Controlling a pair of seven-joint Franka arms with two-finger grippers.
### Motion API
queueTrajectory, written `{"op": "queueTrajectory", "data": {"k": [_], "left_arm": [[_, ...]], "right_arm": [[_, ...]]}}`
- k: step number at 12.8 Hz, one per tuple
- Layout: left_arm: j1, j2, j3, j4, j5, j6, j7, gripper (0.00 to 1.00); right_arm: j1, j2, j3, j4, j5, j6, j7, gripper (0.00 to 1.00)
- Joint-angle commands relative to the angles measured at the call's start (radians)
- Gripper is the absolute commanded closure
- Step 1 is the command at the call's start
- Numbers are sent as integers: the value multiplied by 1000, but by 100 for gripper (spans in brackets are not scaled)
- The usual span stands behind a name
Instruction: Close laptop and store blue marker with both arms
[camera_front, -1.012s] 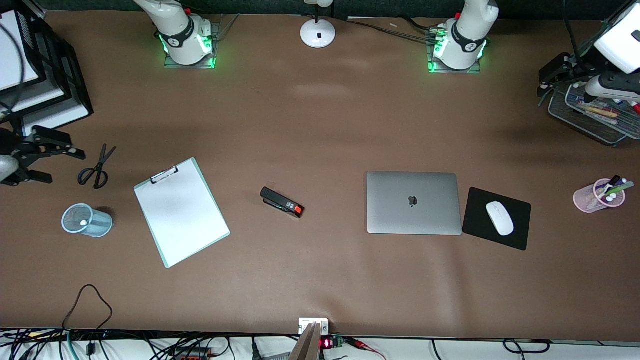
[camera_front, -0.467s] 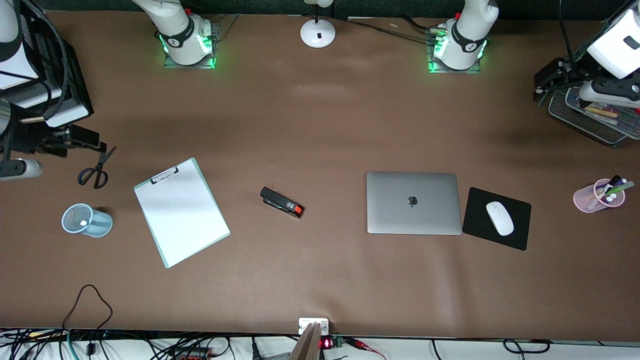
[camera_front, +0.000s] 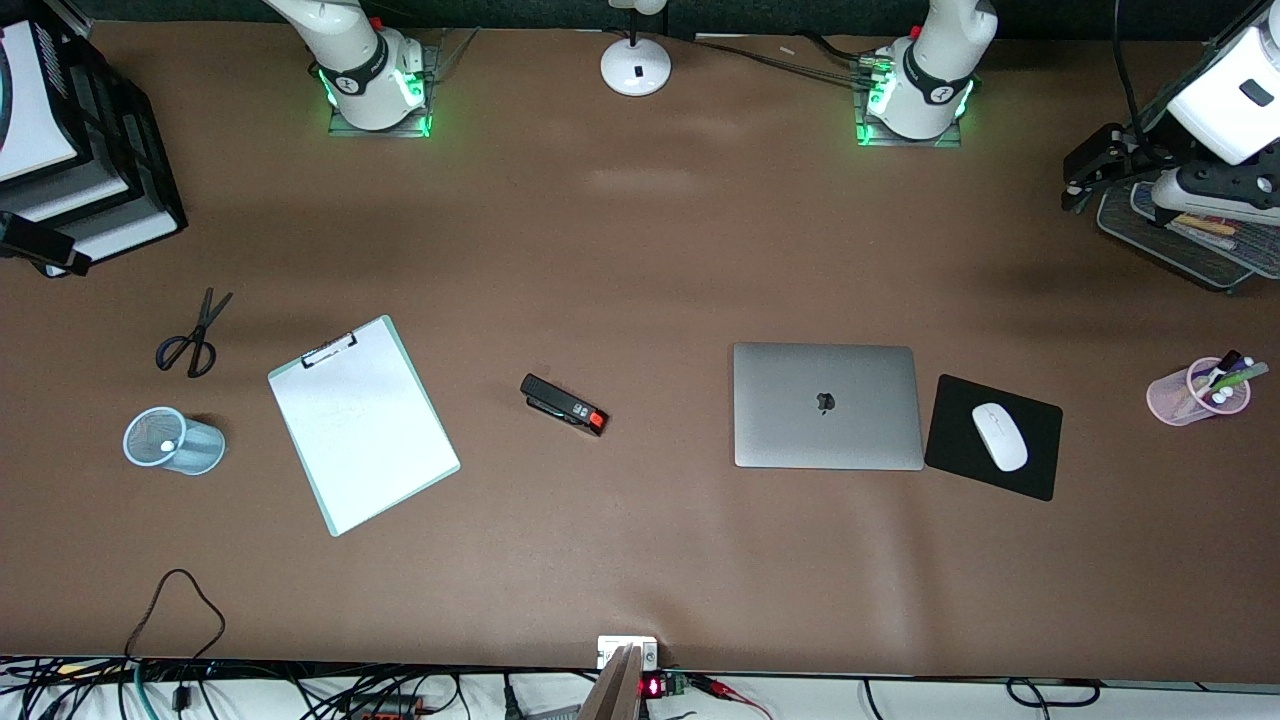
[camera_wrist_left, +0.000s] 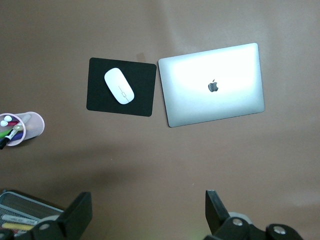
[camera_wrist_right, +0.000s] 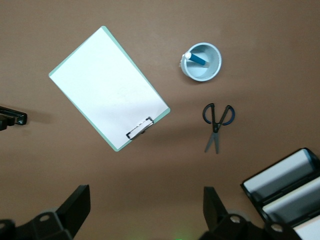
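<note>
Bright even light, glare on laptop (camera_wrist_left: 212, 85)

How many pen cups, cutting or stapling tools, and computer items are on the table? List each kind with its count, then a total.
Pen cups: 2 (blue mesh cup, pink cup)
Tools: 2 (scissors, stapler)
Computer items: 3 (laptop, mouse, mouse pad)
Total: 7

laptop (camera_front: 827, 405): matt silver metal | mouse pad (camera_front: 993, 436): matt black | table (camera_front: 640, 250): matt brown

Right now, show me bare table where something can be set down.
Widest bare patch: between stapler and laptop. Another runs between mouse pad and pink pen cup. Crowded toward the right arm's end: clipboard, scissors and blue mesh cup sit close.
</note>
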Motion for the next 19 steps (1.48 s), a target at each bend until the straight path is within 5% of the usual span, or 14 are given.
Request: {"op": "queueTrajectory", "data": {"k": [1,8,19], "left_arm": [[-1,13,-1,16,-14,2,22,0],[1,23,-3,11,-15,25,22,0],[7,19,-3,14,-15,34,48,0]], "right_arm": [[12,-34,12,-32,-28,5,16,0],[24,-142,18,-184,-18,96,16,0],[26,-165,18,-175,-19,56,-30,0]]}}
